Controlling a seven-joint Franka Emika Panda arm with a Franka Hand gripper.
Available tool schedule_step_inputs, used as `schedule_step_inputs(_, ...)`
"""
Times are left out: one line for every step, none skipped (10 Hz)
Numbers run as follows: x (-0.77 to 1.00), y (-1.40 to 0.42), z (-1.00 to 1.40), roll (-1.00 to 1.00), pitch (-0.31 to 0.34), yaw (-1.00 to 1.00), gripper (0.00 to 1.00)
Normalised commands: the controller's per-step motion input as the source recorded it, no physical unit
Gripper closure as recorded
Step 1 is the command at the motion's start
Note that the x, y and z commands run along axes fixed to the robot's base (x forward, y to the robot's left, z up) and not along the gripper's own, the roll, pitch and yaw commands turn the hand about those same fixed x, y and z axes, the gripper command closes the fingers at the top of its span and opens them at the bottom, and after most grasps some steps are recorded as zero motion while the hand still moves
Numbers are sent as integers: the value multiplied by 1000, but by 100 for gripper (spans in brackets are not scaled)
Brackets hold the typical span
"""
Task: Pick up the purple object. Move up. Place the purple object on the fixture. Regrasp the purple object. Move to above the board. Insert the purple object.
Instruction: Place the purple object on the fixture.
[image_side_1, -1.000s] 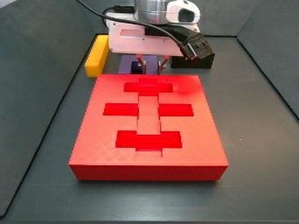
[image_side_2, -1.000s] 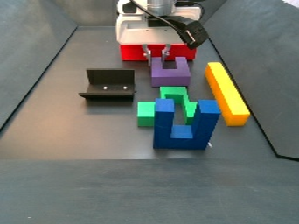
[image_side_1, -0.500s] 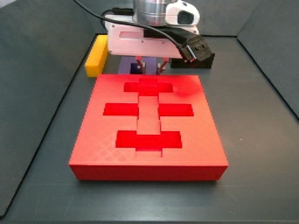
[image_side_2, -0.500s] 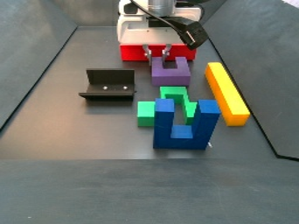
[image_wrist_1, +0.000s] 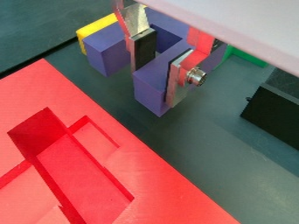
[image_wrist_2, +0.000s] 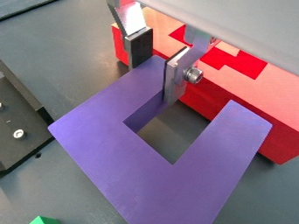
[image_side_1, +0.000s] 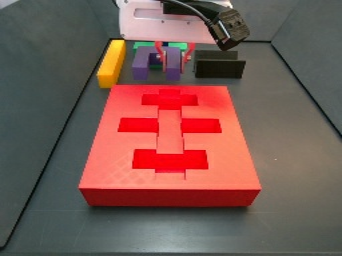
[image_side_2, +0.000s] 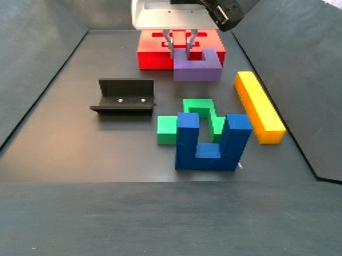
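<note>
My gripper (image_side_1: 168, 55) hangs raised behind the board's (image_side_1: 167, 140) far end, shut on the purple object (image_side_1: 158, 63), a U-shaped block that hangs off the floor. In both wrist views one finger sits inside the U's slot and the other outside, clamping one wall: gripper (image_wrist_1: 162, 70), purple object (image_wrist_1: 152, 92); gripper (image_wrist_2: 158, 66), purple object (image_wrist_2: 111, 131). A side view shows the purple object (image_side_2: 197, 66) under the gripper (image_side_2: 187, 45), in front of the red board (image_side_2: 154, 52). The dark fixture (image_side_2: 123, 97) stands on the floor apart from it, with nothing on it.
A yellow bar (image_side_2: 259, 100) lies along one side. A green block (image_side_2: 174, 122) and a blue two-pronged piece (image_side_2: 211, 140) stand together beyond the purple object. The fixture (image_side_1: 221, 68) and yellow bar (image_side_1: 111, 60) flank the gripper. Dark walls enclose the floor.
The gripper has risen with the purple object in it; the block has come up off the floor. Nothing else has moved.
</note>
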Motion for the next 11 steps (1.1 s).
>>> schedule_step_inputs(11,0,400,-354,0,-63,100)
schedule_step_inputs(123,0,563,-389,0,-103,100)
schedule_step_inputs(100,0,586,-386,0,-194,100)
schedule_step_inputs(126,51,591,-509,0,-186,100)
schedule_step_inputs(183,103,546,-657,-9,-154,100)
schedule_step_inputs(254,131,466,-786,-9,-106,100)
schedule_step_inputs(254,120,454,-794,-14,-71,100)
schedule_step_inputs(317,114,431,-786,0,-60,100)
schedule_step_inputs(306,83,403,-743,0,-69,100)
schedule_step_inputs(351,69,374,-700,0,-77,100)
schedule_step_inputs(346,46,374,-680,0,-77,100)
